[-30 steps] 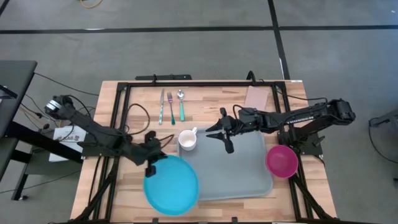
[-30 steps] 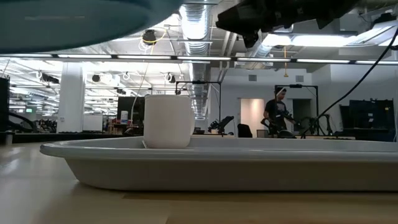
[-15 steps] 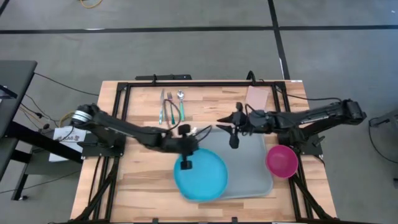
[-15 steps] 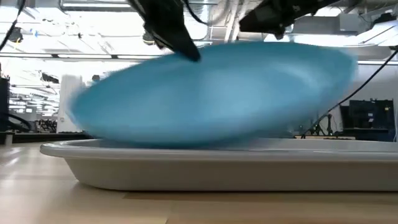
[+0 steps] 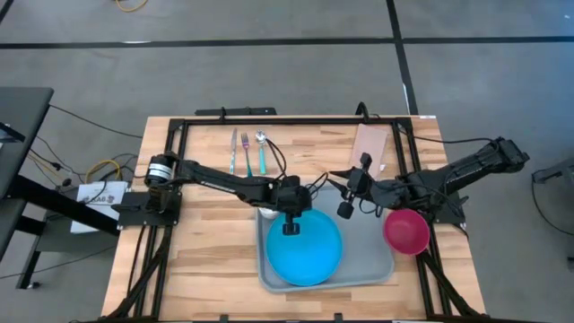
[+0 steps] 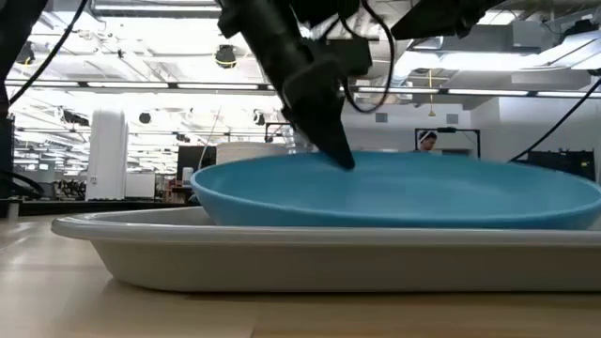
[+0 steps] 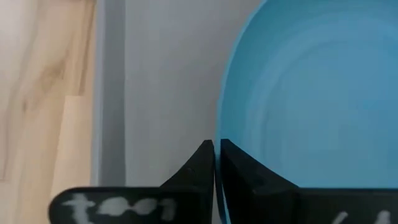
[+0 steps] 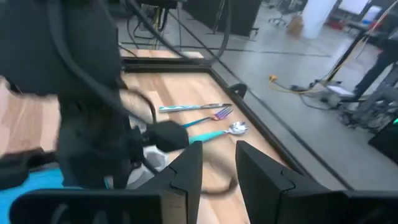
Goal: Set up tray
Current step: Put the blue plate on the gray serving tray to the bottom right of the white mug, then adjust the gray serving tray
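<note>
Wooden table [image 5: 206,260], pale grain, grey concrete floor around. Far edge: knife, fork [image 5: 246,154], spoon [image 5: 261,151] laid side by side, thin metal, coloured handles. Left gripper [image 5: 290,221] pinched shut on far-side rim of plate [image 5: 305,251], fingers [image 7: 205,163] pressed together over the edge. Plate round, bright blue, smooth plastic, resting low in tray [image 5: 375,247]. Tray flat, grey-blue, rounded corners, raised rim, centre of table. Step: placing plate, likely done bar release. Next: open fingers, lift clear without dragging plate. Right gripper [image 5: 345,199] hovering over tray's far part, fingers apart, empty. Pink bowl [image 5: 405,231] just right of tray.
</note>
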Controlling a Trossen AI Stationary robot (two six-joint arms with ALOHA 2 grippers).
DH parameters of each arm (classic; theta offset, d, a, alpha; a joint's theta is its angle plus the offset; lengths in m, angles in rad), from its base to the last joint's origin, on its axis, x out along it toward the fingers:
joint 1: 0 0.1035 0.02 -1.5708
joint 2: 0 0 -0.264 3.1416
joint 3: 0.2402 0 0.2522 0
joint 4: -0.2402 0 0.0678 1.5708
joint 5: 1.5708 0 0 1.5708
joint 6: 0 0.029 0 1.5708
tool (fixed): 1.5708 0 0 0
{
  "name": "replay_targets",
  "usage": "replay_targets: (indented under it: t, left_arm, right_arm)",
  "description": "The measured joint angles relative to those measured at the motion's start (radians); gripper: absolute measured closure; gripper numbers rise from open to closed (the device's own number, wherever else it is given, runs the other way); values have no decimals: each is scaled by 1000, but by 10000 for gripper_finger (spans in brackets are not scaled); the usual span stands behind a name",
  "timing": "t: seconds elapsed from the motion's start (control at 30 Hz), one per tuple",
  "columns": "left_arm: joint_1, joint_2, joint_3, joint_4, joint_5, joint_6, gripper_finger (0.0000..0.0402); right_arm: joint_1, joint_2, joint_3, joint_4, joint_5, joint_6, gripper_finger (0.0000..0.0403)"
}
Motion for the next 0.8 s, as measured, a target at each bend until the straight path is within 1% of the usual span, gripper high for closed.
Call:
replay_targets:
  t: [0.1, 0.23, 0.53, 0.67, 0.8]
  left_arm:
    - [8, 13, -1, -12, -9, 6, 382]
    - [15, 12, -10, -16, -28, 53, 358]
    - [16, 12, -8, -41, -39, 55, 305]
    - [8, 11, 61, -138, -38, 53, 299]
    - [-17, 10, 206, -408, -28, 48, 305]
  right_arm:
    - [11, 0, 0, -1, 1, -1, 312]
    - [9, 0, 0, 1, 1, -1, 312]
    - [7, 0, 0, 7, -1, -1, 312]
    - [7, 0, 0, 7, -1, -1, 312]
    - [7, 0, 0, 9, -2, -1, 312]
